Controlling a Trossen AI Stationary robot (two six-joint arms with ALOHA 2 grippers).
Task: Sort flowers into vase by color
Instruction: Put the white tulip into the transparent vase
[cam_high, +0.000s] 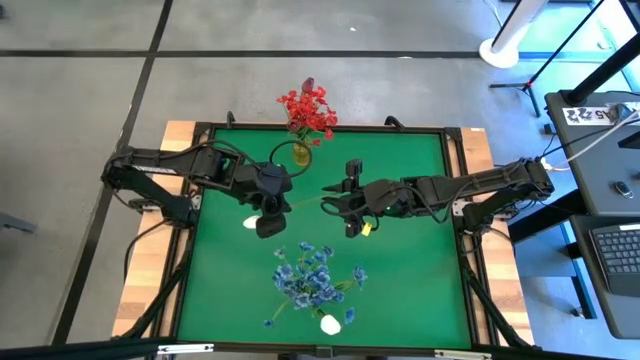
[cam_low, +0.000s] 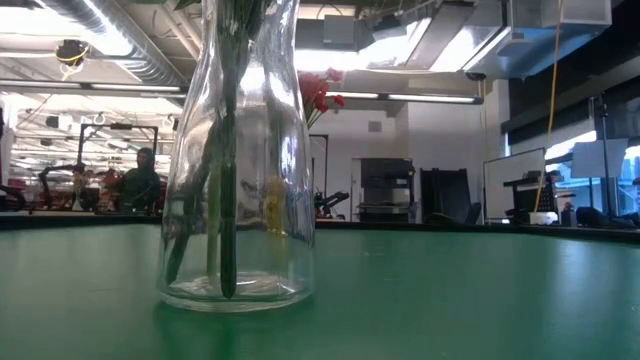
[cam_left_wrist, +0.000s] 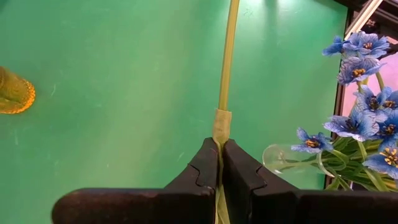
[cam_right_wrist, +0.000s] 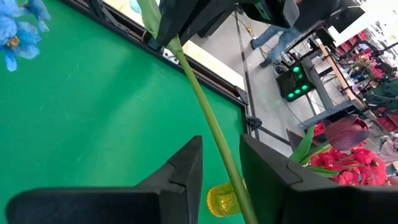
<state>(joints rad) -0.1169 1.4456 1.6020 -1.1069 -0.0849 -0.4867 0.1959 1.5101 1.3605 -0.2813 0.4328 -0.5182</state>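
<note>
The table (cam_high: 400, 270) is a green mat inside a dark frame on a wooden base, sitting on a grey concrete floor with dark seams. A desk with a keyboard (cam_high: 618, 250) stands off the right edge. At table height the room behind looks like a big open workshop with ceiling ducts and strip lights, and a person (cam_low: 140, 180) sits far back.

Over the middle of the table the left gripper (cam_left_wrist: 219, 163) is clamped tight on the pale green stem of a white tulip (cam_high: 252, 222), whose bloom pokes out on its outer side. The stem (cam_high: 305, 200) runs across to the right gripper (cam_right_wrist: 217, 158), whose fingers stand a bit apart on either side of it, so it's not pinching.

The yellow vase (cam_high: 301, 154) with the red sprays (cam_high: 308, 110) and the dark red rosebud (cam_high: 308, 85) is at the middle of the far edge. The clear glass vase (cam_low: 235, 150) with the blue sprays (cam_high: 312, 275) sits near the middle of the near edge, and a second white tulip (cam_high: 330, 324) stands in it too.

The low view and the left wrist view show the green stems inside the glass vase. Only the right wrist view gets the rosebud (cam_right_wrist: 348, 132) up close.
</note>
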